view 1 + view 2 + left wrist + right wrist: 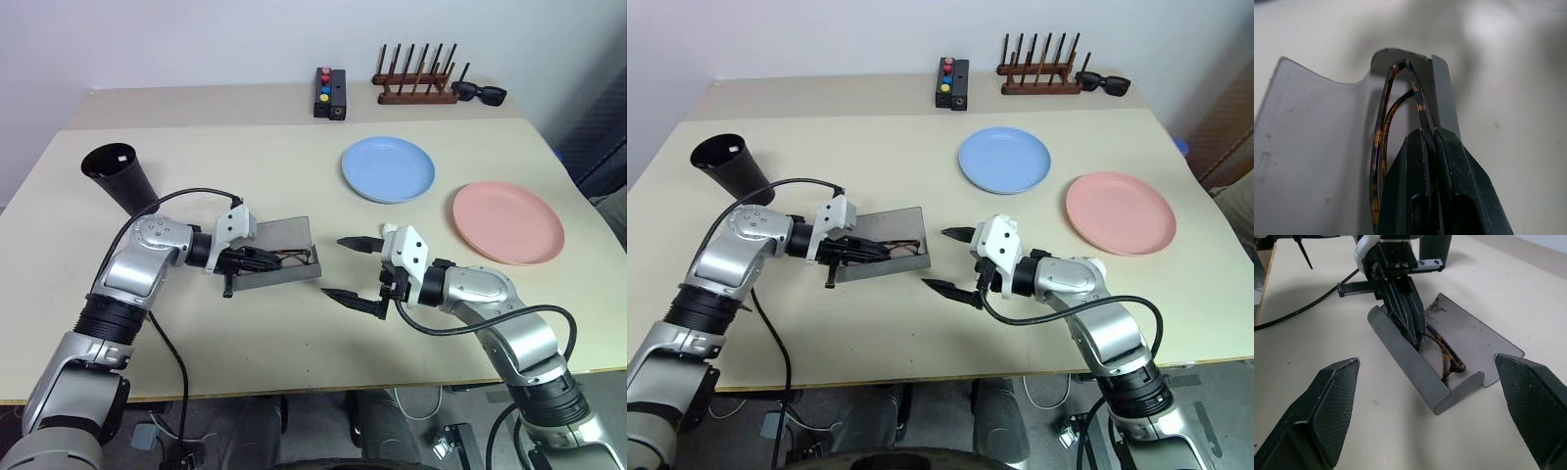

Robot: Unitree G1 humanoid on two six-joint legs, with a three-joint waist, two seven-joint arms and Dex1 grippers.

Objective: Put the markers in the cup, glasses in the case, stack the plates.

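We see the left gripper (257,258) pinching the glasses (1442,348), which sit at its fingertips inside the open case (1415,367). Just right of the case, the right gripper (351,268) hovers, spread wide and empty.

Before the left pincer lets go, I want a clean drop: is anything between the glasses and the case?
Nothing visible. The left pincer is shut on the glasses, already down inside the open case. The right pincer is open beside the case, apart from it.
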